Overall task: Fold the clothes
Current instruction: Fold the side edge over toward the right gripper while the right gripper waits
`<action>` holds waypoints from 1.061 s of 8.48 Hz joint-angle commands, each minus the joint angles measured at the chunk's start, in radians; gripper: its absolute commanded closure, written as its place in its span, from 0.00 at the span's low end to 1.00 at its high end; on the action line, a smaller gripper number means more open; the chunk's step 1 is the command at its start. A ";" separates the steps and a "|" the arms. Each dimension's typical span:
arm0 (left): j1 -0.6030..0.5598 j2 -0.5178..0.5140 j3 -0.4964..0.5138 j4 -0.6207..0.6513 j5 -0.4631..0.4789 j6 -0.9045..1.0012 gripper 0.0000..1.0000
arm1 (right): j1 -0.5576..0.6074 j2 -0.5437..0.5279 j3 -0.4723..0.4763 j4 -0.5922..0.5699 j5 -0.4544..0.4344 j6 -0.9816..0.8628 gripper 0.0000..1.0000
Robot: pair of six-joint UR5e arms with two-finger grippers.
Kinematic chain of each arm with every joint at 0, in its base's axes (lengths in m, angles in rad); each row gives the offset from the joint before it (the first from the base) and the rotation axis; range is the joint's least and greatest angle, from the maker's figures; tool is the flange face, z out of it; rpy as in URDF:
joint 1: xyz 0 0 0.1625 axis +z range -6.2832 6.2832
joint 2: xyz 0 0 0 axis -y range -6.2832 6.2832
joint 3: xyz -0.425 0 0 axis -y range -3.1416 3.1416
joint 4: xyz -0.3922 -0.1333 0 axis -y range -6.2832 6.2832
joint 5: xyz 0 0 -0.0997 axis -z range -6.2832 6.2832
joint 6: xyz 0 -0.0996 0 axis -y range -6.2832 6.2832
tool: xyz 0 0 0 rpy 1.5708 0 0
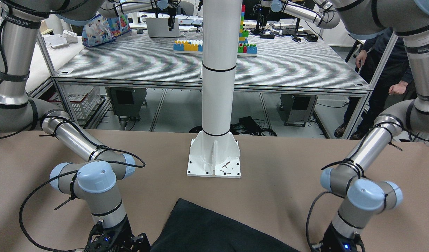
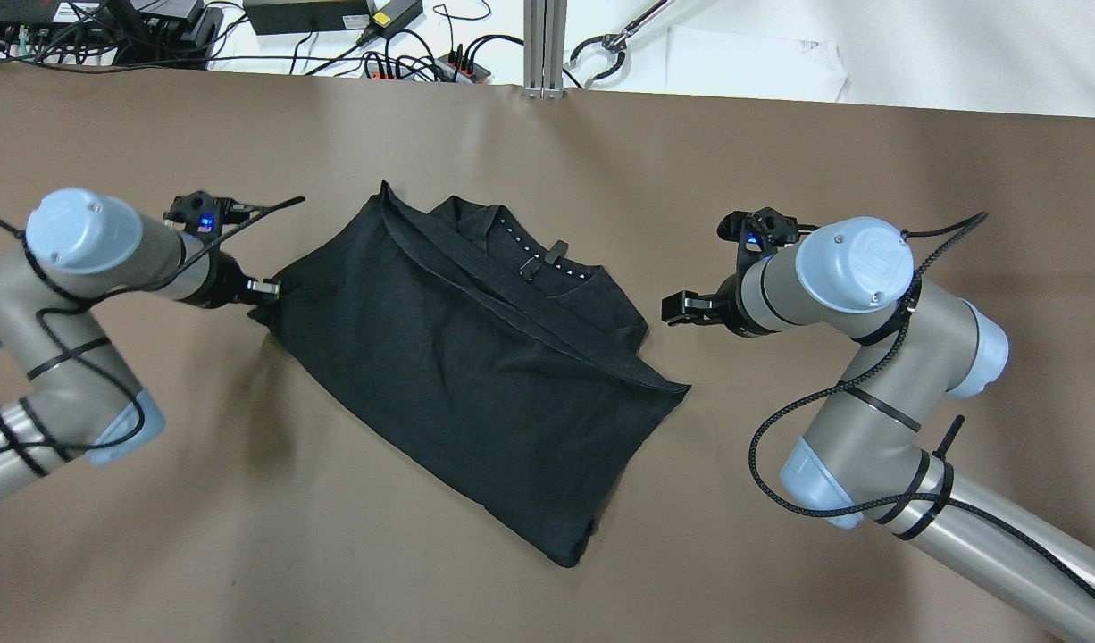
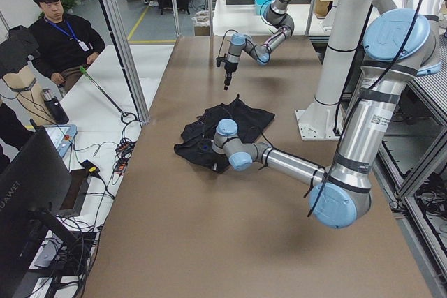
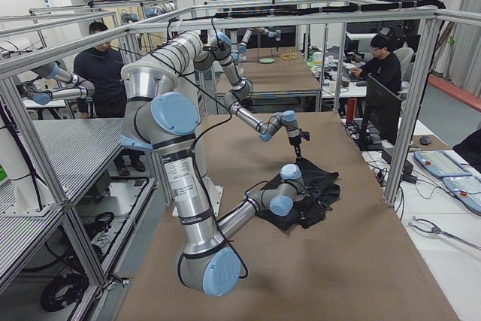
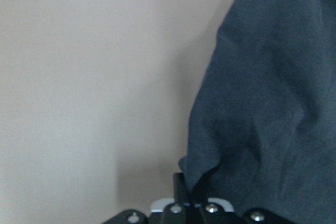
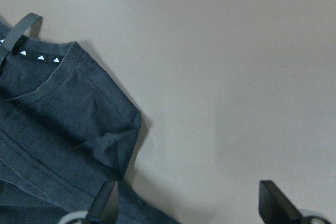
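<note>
Garment folding on a two-arm rig: black garment [image 2: 476, 375] lying on the brown table [image 2: 244, 554], pinched at one corner.
Left gripper [image 2: 263, 290] sits at the garment's left corner with its jaws closed on the fabric; in the wrist view the cloth edge runs down between the fingers [image 5: 179, 184]. Right gripper [image 2: 677, 308] is just beside the garment's right edge, its jaws spread wide and holding nothing, with one finger [image 6: 106, 203] over the cloth edge and the other over bare table. The garment lies folded and skewed in the middle of the table, between the two arms. Its neck tape [image 2: 547, 259], with small white marks, shows on the far side. White pillar [image 1: 218, 87] stands on the table, apart from the cloth.
</note>
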 commanded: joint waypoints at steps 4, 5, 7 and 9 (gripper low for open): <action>-0.088 -0.631 0.766 -0.064 0.049 0.060 1.00 | 0.000 0.002 -0.010 0.000 -0.005 -0.002 0.06; -0.086 -0.664 0.825 -0.080 0.057 0.062 1.00 | 0.000 0.001 -0.011 0.000 -0.005 -0.002 0.06; -0.089 -0.667 0.822 -0.086 0.055 0.079 1.00 | -0.002 0.003 -0.011 0.000 -0.005 -0.002 0.06; -0.105 -0.656 0.821 -0.103 0.071 0.096 0.00 | -0.008 0.012 -0.031 0.000 -0.025 -0.002 0.06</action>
